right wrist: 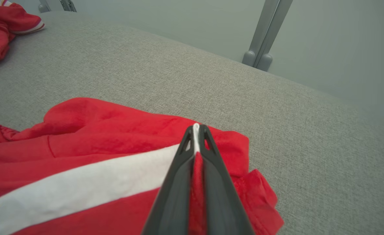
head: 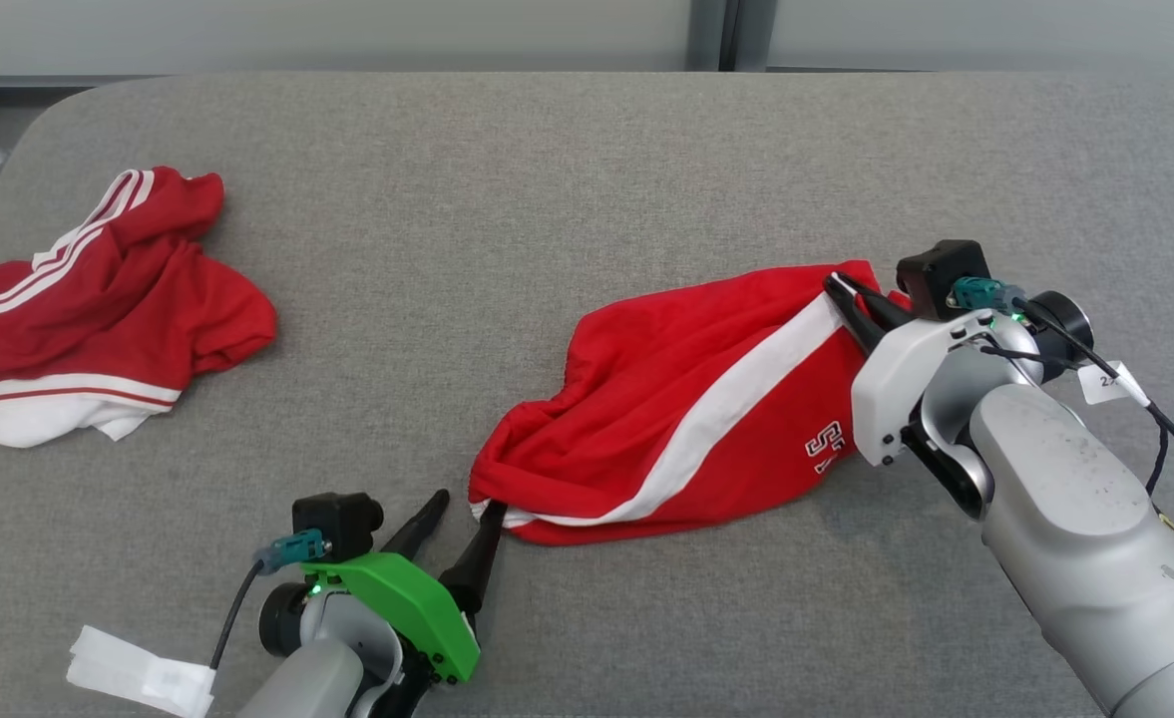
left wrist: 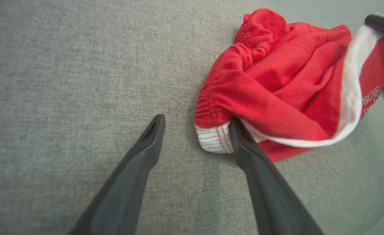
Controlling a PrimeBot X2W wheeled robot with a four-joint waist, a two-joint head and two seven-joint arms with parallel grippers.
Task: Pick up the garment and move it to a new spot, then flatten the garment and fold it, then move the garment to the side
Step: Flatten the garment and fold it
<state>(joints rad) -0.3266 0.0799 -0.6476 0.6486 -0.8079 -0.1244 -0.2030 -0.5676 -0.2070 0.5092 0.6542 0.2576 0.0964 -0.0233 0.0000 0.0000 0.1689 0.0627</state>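
Observation:
The garment [head: 686,399] is a pair of red shorts with a white side stripe and white lettering, lying crumpled on the grey table right of centre. My right gripper [head: 839,290] is shut on the garment's far right corner [right wrist: 195,130], with red and white cloth pinched between its fingers. My left gripper [head: 467,509] stands open at the garment's near left corner. In the left wrist view its right finger [left wrist: 244,143] touches the white-banded waistband edge of the garment [left wrist: 276,88], and its left finger [left wrist: 152,133] rests over bare table.
A second red garment with white stripes [head: 88,309] lies bunched at the table's left edge. The grey padded table [head: 547,179] stretches wide behind and between the two. A white tag [head: 143,673] hangs by my left arm.

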